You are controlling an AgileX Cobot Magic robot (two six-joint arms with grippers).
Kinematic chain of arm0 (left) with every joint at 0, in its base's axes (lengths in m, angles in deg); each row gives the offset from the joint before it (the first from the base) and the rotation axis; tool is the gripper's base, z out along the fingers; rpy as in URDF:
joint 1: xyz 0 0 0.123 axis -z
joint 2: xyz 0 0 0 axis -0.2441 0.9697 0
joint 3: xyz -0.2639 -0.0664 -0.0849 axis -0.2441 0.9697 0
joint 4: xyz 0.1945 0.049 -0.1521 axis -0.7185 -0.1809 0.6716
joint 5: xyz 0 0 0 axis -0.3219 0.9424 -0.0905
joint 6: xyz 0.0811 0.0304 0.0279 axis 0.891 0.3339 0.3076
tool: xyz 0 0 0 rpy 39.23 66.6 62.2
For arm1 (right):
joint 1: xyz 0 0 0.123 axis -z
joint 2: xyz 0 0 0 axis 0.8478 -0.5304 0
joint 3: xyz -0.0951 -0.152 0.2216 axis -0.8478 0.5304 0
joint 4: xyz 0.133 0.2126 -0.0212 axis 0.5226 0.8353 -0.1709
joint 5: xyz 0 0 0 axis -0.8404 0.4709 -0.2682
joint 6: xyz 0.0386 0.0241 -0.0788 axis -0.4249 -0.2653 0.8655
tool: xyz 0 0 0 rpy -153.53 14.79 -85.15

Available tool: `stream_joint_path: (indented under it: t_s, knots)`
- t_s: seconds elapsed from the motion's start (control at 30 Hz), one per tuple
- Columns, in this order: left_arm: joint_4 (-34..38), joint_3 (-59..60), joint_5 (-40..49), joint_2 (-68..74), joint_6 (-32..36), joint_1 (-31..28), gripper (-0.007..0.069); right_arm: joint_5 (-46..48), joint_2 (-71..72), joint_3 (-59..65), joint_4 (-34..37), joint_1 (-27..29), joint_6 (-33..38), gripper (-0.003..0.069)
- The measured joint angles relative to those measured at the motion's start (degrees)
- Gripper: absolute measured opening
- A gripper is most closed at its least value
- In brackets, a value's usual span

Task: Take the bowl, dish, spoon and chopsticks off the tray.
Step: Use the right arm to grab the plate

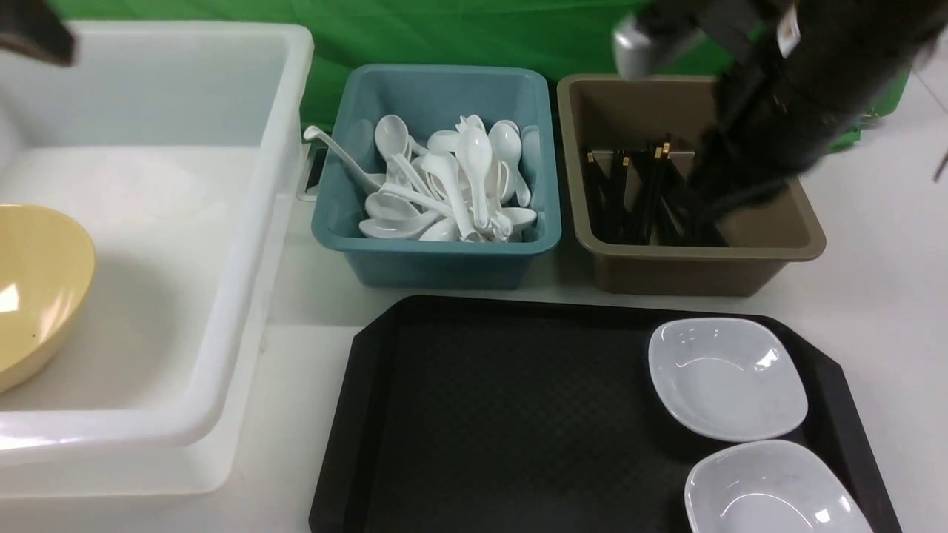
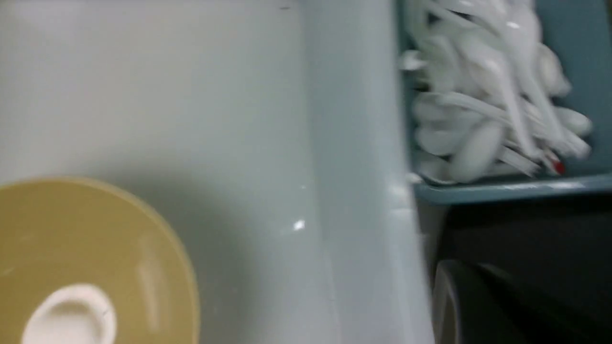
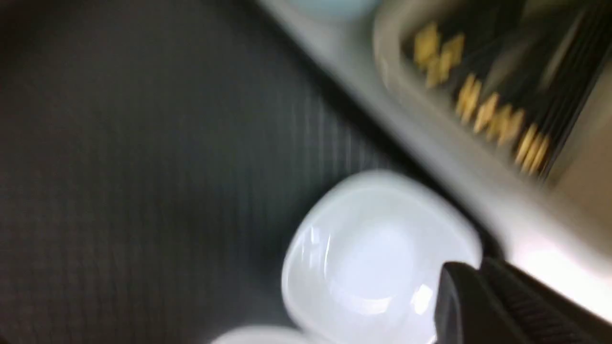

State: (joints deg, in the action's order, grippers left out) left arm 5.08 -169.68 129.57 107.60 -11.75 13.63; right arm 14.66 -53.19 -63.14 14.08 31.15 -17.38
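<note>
Bowl (image 1: 37, 289) in white tub (image 1: 248, 244) left, two dishes (image 1: 726, 377) on tray (image 1: 481, 414), right gripper (image 1: 707, 203) blurred over brown tub (image 1: 696, 263), opening unreadable

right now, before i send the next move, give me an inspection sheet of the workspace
surface: white table, no spills seen
job's things: the tray holds only a far white dish and a near white dish, both at its right end; the bowl lies in the white tub; spoons fill the blue tub; chopsticks lie in the brown tub
clutter: small grey thing between the white and blue tubs, too hidden to name
jaws: the right arm is blurred over the brown tub, so the right jaws' state cannot be told; nor can the left jaws'
cables: nothing seen
surroundings: green backdrop
</note>
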Motion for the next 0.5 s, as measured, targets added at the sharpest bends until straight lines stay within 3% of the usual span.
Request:
stream_joint_path:
  t_s: [0.1, 0.27, 0.37, 0.5]
  knots:
    - [-2.23, 2.92, 0.14, -2.95, 0.04, 9.41, -0.0019, -4.21, 0.0, 7.03, 0.88, 0.79, -3.0, 0.0148]
    - [-4.31, 12.56, 0.0, -7.05, -2.03, 19.56, -0.002, -14.76, -3.14, 15.43, 2.22, 0.62, -5.26, 0.0414]
    - [-4.37, 19.37, -2.62, -9.4, -3.55, 21.48, -0.002, -17.0, -6.67, 15.84, 2.26, 0.62, -5.47, 0.0486]
    - [-4.39, 26.73, -5.59, -12.87, -4.54, 21.67, -0.002, -17.86, -11.34, 15.84, 2.8, 0.62, -5.63, 0.051]
